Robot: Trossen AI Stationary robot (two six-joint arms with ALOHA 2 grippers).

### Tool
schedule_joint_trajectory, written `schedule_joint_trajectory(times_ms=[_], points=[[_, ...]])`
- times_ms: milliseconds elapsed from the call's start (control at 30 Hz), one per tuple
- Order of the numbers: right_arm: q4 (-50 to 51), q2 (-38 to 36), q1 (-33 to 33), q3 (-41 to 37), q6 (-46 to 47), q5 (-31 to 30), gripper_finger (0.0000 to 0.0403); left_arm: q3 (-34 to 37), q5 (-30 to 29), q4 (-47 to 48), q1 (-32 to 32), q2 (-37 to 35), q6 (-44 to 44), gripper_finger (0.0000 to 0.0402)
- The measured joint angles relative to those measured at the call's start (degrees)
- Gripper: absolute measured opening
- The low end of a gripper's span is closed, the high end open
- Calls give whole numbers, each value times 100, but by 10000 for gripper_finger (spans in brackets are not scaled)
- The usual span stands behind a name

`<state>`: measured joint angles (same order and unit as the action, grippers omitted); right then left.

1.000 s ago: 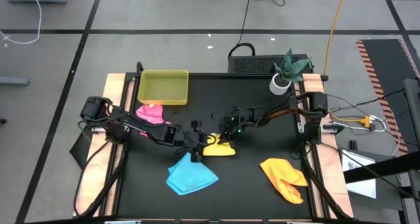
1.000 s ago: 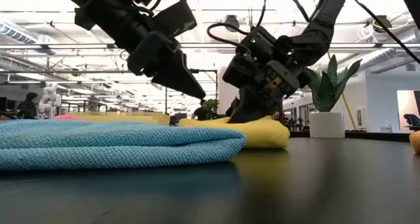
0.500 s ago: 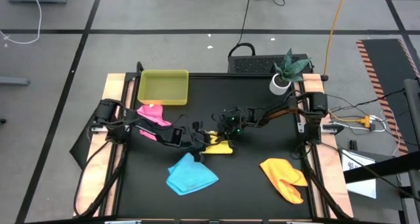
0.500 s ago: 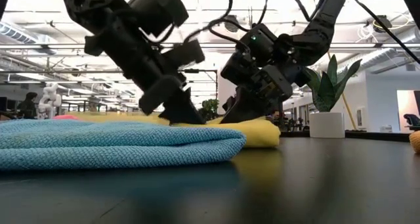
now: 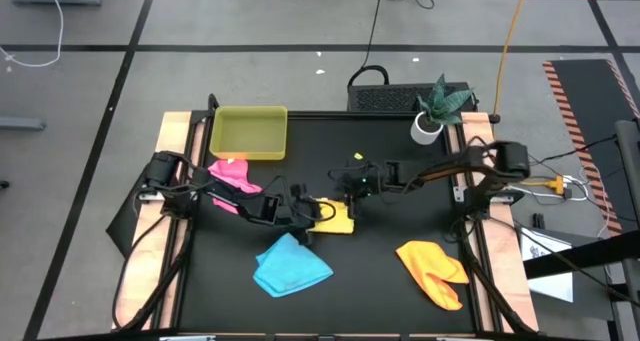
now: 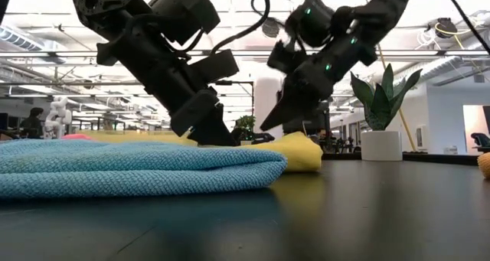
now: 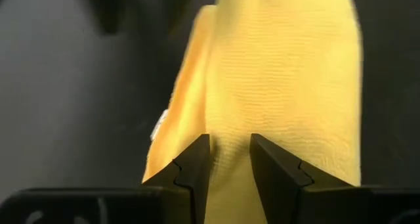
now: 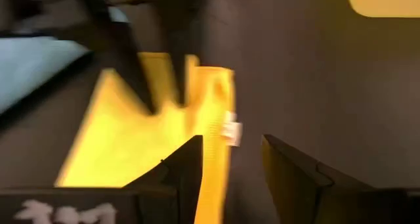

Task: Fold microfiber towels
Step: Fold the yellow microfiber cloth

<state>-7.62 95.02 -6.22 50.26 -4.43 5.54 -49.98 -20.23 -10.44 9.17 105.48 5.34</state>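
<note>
Here the left gripper [image 7: 229, 159], its fingers a little apart, presses down on the near edge of the folded yellow towel [image 5: 335, 217] in the middle of the table [image 5: 400, 291], while the right gripper [image 8: 230, 159] hangs open just above that towel's far side, holding nothing.
</note>
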Motion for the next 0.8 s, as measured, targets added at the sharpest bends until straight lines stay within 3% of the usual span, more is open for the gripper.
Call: schedule_joint_trajectory(times_ms=[300,467,800], points=[[-395,-47,823,-241,385,-9,104,0,-652,-15,-2,-20,397,113],[-1264,-54,1030,-737,934,-593,77,-2,-899,2,0,-20,642,113],[-1886,-47,981,-1675,1411,-1755,28,-2,-1619,-194,-4,-23,980,113]])
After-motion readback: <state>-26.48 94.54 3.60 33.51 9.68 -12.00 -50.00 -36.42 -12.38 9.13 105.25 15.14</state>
